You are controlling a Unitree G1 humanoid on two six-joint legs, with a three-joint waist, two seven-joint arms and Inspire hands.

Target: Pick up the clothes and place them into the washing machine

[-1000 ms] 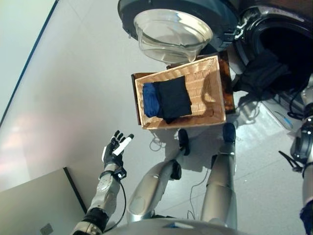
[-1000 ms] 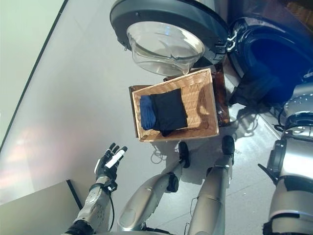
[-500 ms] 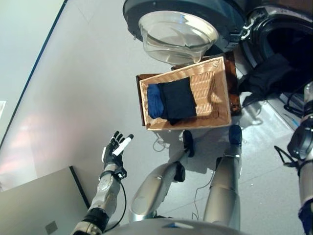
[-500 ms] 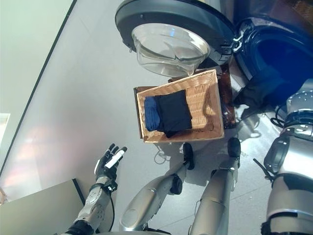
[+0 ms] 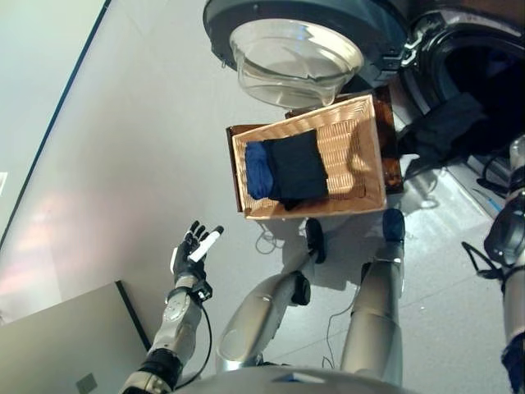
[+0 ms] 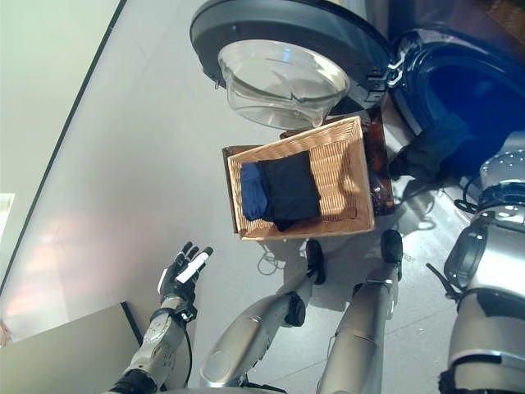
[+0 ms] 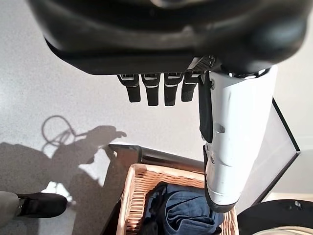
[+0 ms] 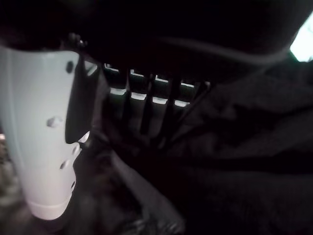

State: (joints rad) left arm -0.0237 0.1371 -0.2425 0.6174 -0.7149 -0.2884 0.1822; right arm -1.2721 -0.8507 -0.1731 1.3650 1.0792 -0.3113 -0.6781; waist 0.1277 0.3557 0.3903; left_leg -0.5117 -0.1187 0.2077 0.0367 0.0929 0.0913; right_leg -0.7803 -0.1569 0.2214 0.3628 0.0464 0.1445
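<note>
Clothes: a black garment hung over the washing machine drum's lip, so it could slide onto the floor. Right hand pressed straight fingers against it; left hand hung spread, empty.

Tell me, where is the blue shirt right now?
The blue garment lies in the wicker basket, at its left end beside a black garment, just below the washing machine's open door.

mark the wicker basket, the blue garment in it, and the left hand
wicker basket point(image 5: 365, 148): left eye view, bare woven floor at its right end.
blue garment point(image 5: 255, 171): left eye view, middle of the folded blue cloth at the basket's left end.
left hand point(image 5: 190, 250): left eye view, palm, fingers straight, holding nothing.
</note>
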